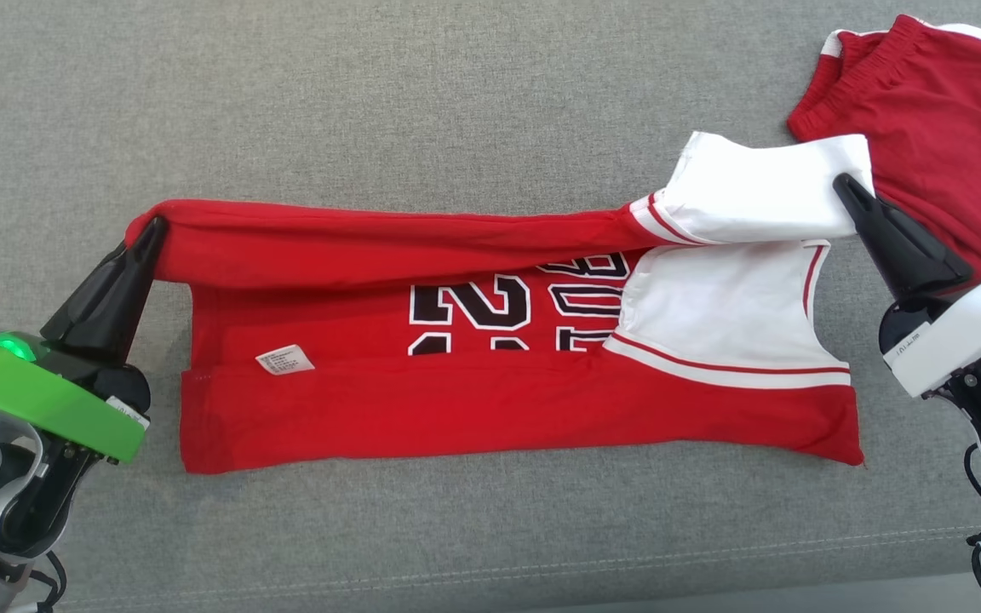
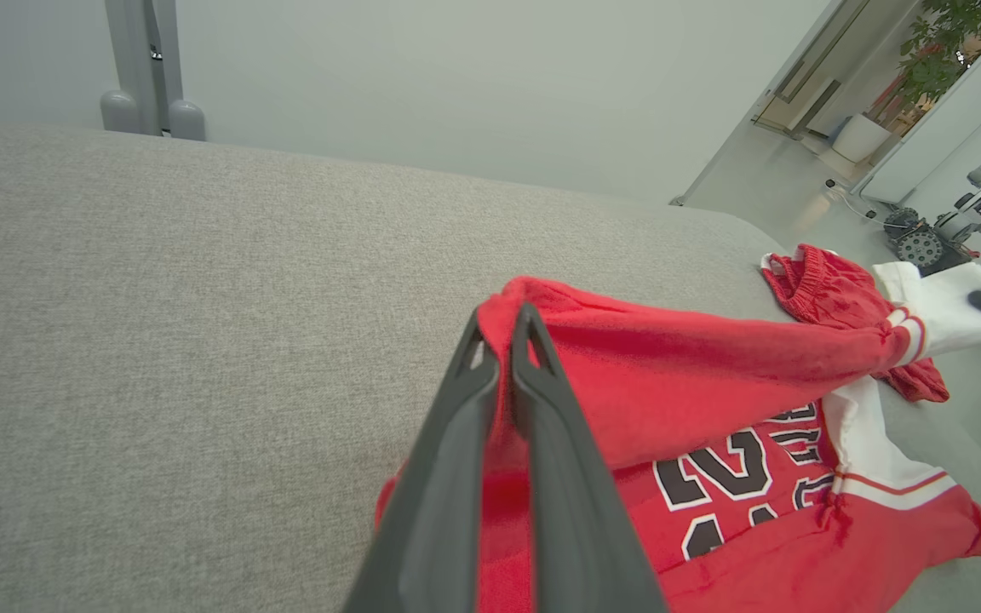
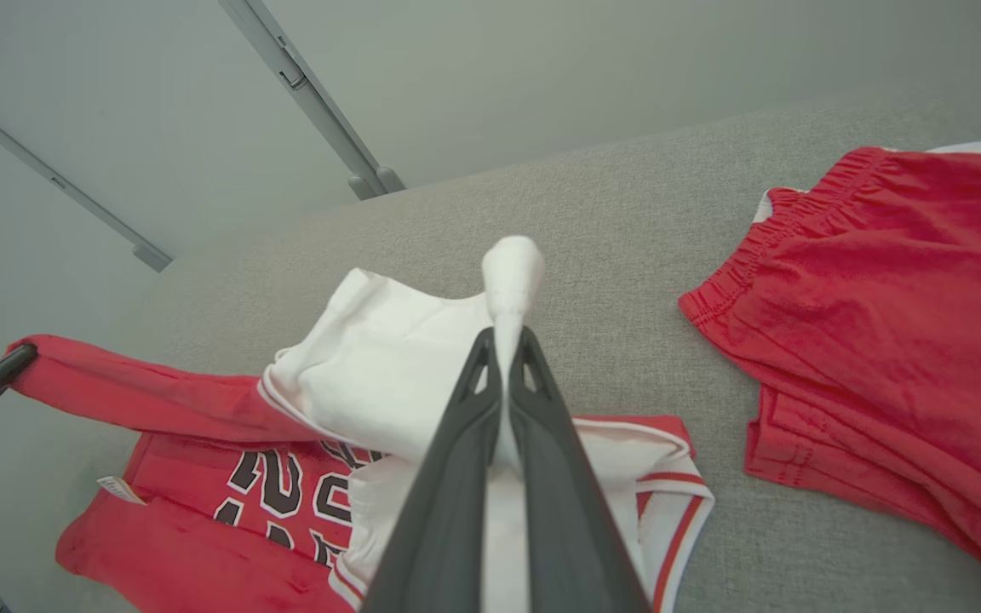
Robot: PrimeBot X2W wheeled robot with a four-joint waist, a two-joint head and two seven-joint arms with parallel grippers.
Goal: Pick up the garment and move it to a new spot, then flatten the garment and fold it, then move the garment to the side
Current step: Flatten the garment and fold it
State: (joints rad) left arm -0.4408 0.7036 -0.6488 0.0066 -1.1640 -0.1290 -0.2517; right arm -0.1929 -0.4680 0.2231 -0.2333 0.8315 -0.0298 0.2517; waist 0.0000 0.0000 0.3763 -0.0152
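**Red jersey [image 1: 499, 417] mid-fold, a gripper on each end**

Red knit body, white shoulder panels with red piping, big black-and-white numbers [image 1: 473, 311] on the chest. It's lying on a grey woven couch [image 1: 456, 102], long axis running straight across, side to side in front of the robot.

The key bit is the far long edge. It's lifted off the couch and pulled into a fairly taut band between the two arms. The left gripper [image 1: 154, 228] is clamped tight on the red hem corner, with cloth squeezed between its dark fingers in the left wrist view [image 2: 503, 319]. The right gripper [image 1: 844, 186] is pinched on the white shoulder end, and a nub of white fabric pokes out past the tips in the right wrist view [image 3: 506, 340].

So each arm has its own end, and the flat part of the jersey lies on the robot's side of that band. The near strip looks turned over, with the white label [image 1: 284, 360] showing.

My guess: both arms need to bring the band toward the robot together and lay it over the numbers. The cloth looks thin and floppy, so uneven travel would probably skew the fold.

Red shorts [image 1: 942, 111] with an elastic waist sit just beyond the right gripper, close enough to snag.
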